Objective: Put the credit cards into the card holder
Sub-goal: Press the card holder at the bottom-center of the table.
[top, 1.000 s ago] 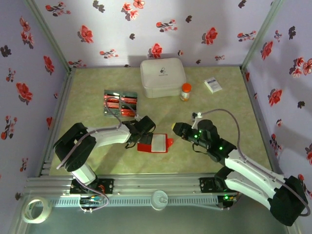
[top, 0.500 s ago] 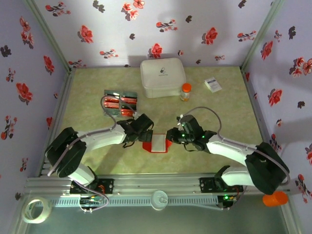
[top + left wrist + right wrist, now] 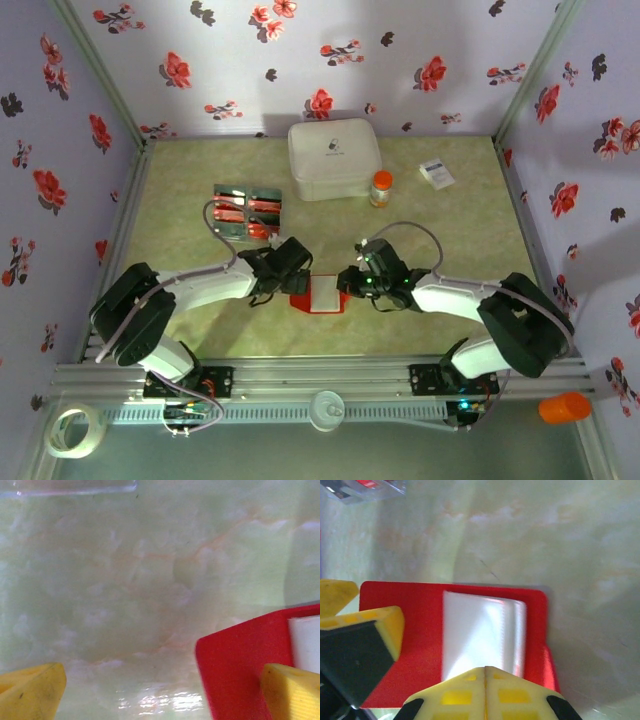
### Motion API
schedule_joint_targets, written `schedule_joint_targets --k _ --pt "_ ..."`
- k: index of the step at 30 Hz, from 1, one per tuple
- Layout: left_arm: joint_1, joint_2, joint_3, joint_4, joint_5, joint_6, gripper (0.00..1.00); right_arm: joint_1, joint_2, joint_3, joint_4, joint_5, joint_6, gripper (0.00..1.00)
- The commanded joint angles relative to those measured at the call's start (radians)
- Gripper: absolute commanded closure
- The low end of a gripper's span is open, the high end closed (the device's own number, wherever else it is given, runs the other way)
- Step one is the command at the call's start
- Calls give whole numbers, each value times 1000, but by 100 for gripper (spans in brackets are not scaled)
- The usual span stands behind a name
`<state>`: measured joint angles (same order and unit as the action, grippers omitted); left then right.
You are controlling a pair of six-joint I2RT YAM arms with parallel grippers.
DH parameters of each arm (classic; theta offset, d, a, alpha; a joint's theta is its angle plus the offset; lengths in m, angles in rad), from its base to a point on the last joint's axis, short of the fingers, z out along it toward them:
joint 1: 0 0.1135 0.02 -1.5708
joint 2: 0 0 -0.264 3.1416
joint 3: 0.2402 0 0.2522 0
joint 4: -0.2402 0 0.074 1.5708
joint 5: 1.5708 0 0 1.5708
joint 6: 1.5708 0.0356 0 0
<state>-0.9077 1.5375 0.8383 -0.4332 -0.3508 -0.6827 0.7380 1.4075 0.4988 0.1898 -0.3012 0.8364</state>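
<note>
Card holder point(image 3: 322, 296): lies open directly beneath my clenched right pincer point(image 3: 485, 672), long axis running across to my released left pincer point(image 3: 162, 692), whose one finger overlaps its far end; right arm nearer.

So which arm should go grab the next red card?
Left, probably. The left gripper is open and nearer the credit cards at the back left. The right gripper is shut, down at the card holder's right edge, farther away.
</note>
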Motion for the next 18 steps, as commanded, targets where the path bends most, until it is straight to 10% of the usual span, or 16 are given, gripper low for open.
schedule_joint_targets --k 1,18 --pt "6 -20 -27 -36 -54 -45 0 4 3 -44 17 51 -27 93" --pt "5 -21 -1 -34 1 -94 0 0 29 -93 60 45 -19 98"
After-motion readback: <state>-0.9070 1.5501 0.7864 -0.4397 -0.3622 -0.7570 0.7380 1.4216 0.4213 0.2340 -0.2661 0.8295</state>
